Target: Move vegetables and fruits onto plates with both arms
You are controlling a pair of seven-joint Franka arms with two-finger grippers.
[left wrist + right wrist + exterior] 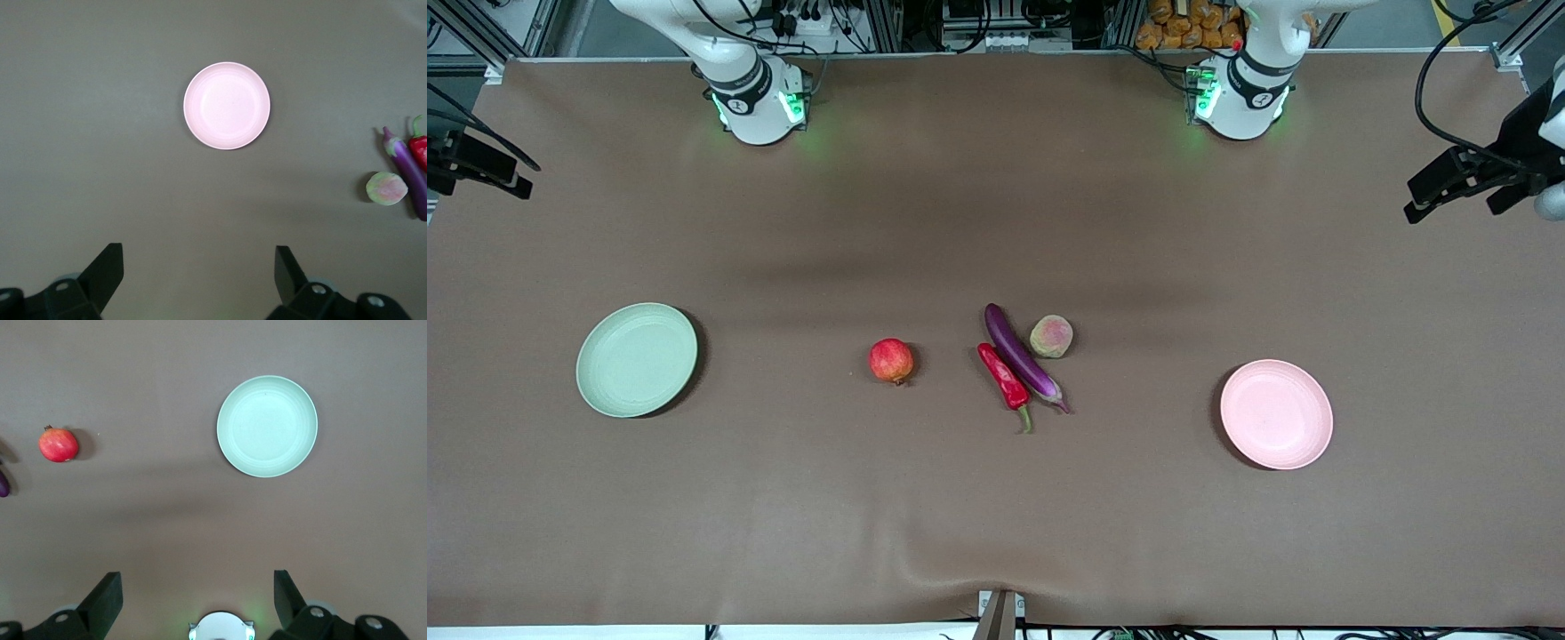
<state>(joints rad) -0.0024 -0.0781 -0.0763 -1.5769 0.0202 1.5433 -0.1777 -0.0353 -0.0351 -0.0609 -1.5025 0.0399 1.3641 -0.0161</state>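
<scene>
Four items wait on the table, both plates bare, nothing moved yet.

My left claw (199, 280) hangs wide open and empty over the pink plate (1276, 414); my right claw (198, 600), equally spread and empty, hangs over the green plate (637, 359). Between the plates lie the pomegranate (891, 360), chili (1003, 377), eggplant (1021, 354) and peach (1051, 336); chili touches eggplant, peach sits just beside it. I judge the first pick comes next: right descends on the lone pomegranate, left on the peach.
</scene>
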